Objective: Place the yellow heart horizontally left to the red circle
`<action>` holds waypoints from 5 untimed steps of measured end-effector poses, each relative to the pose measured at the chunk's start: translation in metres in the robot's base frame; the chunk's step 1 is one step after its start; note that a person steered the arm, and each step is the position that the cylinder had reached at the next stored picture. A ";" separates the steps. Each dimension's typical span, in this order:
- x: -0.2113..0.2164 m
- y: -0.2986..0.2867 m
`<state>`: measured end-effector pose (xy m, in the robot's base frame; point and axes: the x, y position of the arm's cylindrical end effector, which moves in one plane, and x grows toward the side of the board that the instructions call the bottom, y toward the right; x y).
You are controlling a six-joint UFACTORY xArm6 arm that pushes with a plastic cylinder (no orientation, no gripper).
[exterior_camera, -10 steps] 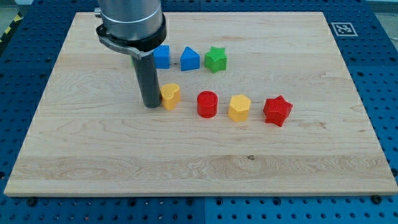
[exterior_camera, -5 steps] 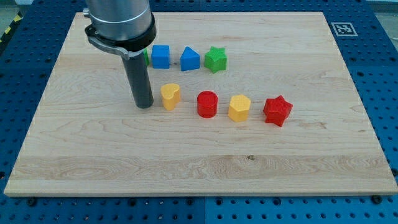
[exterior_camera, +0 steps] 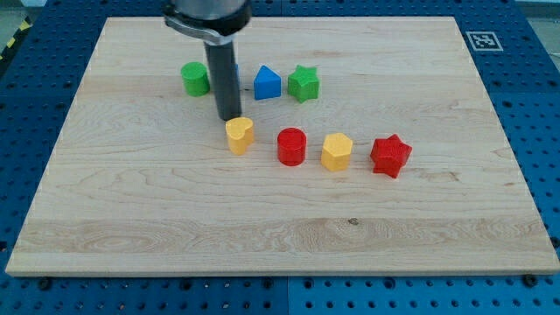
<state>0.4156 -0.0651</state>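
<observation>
a wooden surface (exterior_camera: 131, 227) lies on a blue base (exterior_camera: 26, 105). the dark rod comes down from the view's top, and my tip (exterior_camera: 229, 118) sits just above the yellow heart (exterior_camera: 239, 136), very close to it. to the view's right of the heart, in a row, come the red circle (exterior_camera: 291, 146), a yellow six-sided block (exterior_camera: 337, 152) and a red star (exterior_camera: 390, 156). higher up are a green round block (exterior_camera: 195, 79), a blue block (exterior_camera: 234, 74) mostly hidden behind the rod, a blue house-shaped block (exterior_camera: 268, 83) and a green star (exterior_camera: 304, 83). a black and white tag (exterior_camera: 479, 40) sits on the blue base, just outside the surface's top right corner.
</observation>
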 end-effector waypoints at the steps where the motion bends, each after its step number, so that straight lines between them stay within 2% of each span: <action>1: 0.005 0.003; 3: 0.029 0.003; 5: -0.022 0.007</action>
